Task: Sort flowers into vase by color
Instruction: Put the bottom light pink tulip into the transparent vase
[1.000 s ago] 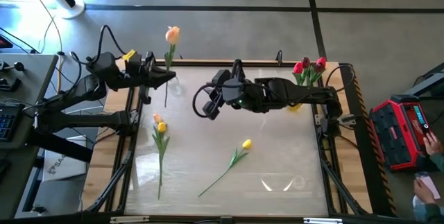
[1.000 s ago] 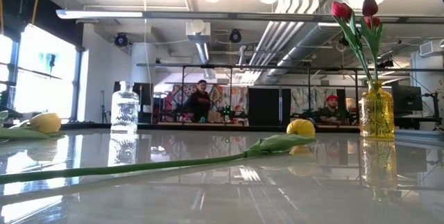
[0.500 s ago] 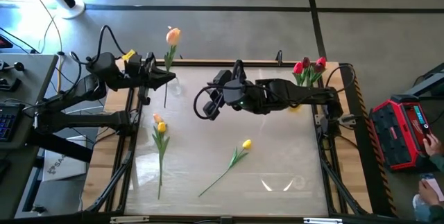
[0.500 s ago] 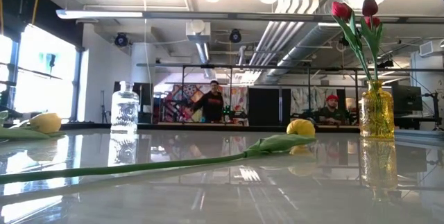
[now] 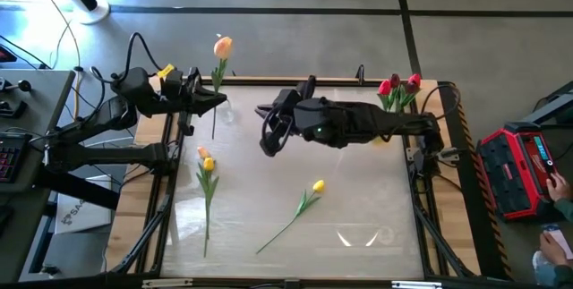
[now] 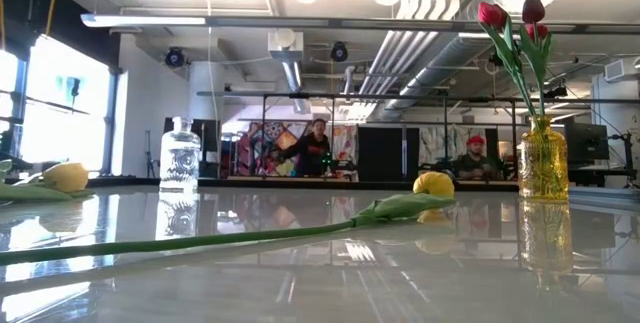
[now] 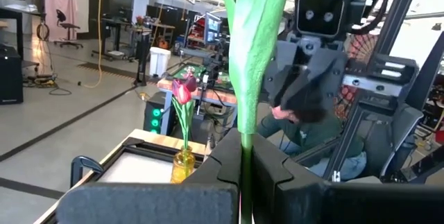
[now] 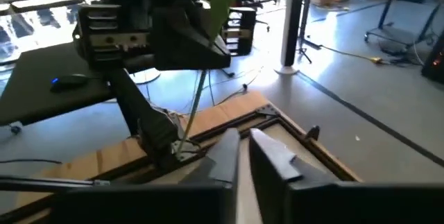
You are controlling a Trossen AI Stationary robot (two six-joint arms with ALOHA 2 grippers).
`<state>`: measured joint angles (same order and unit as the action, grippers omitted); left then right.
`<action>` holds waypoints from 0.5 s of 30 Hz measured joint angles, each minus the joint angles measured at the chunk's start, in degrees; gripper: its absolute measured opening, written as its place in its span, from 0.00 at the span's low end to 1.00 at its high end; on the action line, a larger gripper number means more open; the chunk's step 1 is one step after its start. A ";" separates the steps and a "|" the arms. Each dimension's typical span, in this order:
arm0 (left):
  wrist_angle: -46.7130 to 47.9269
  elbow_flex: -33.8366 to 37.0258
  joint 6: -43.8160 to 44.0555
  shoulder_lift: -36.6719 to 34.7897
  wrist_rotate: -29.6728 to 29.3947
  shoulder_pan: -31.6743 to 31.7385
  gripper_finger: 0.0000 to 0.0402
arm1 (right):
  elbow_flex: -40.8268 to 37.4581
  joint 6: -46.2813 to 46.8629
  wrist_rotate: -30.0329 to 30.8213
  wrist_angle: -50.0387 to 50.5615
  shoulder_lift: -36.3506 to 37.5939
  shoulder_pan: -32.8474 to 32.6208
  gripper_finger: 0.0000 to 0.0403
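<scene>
My left gripper [image 5: 218, 101] is at the table's far left, shut on an orange-headed tulip [image 5: 222, 46] that stands about upright, its stem end [image 5: 213, 135] hanging clear of the table. The clear vase [image 6: 180, 158] stands close by. My right gripper [image 5: 267, 137] is shut and holds nothing; it hovers over the table's far middle, pointing at the left gripper. Two yellow tulips [image 5: 208, 182] [image 5: 303, 204] lie flat on the table. Red tulips [image 5: 398, 85] stand in the yellow vase [image 6: 543, 163] at the far right. My left gripper pinches the tulip's green stem [image 7: 244, 172] between its two fingers, about halfway along, just below a leaf [image 7: 255, 50]. The fingers come in level from the table's left and lie across the stem. The tulip is lifted clear, head up, its lower stem [image 8: 198, 102] hanging below the fingers.
The white tabletop has a raised black frame [image 5: 295, 80]. A red case [image 5: 519, 168] sits off the right edge and a desk [image 5: 18, 119] off the left. People stand in the room beyond the table's far edge.
My right gripper has shut its fingers, which stood apart a second ago, and its wrist has tipped up a little; it holds nothing. The left gripper and its tulip have kept still.
</scene>
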<state>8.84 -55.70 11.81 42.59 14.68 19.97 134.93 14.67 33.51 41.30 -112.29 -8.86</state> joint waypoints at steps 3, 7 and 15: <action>0.04 0.00 -0.02 -0.10 0.00 0.00 0.00 | -0.02 -1.39 1.28 1.99 1.21 0.38 0.02; 0.11 0.00 -0.10 -0.45 0.00 -0.02 0.00 | -0.02 -3.16 1.20 5.22 4.63 0.84 0.05; 0.04 0.00 -1.03 -0.66 0.02 -0.02 0.00 | -2.06 -6.69 -4.42 9.07 10.80 3.00 0.01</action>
<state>8.88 -55.70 10.79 41.93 14.70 19.94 132.87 7.98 29.09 50.37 -101.49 -5.86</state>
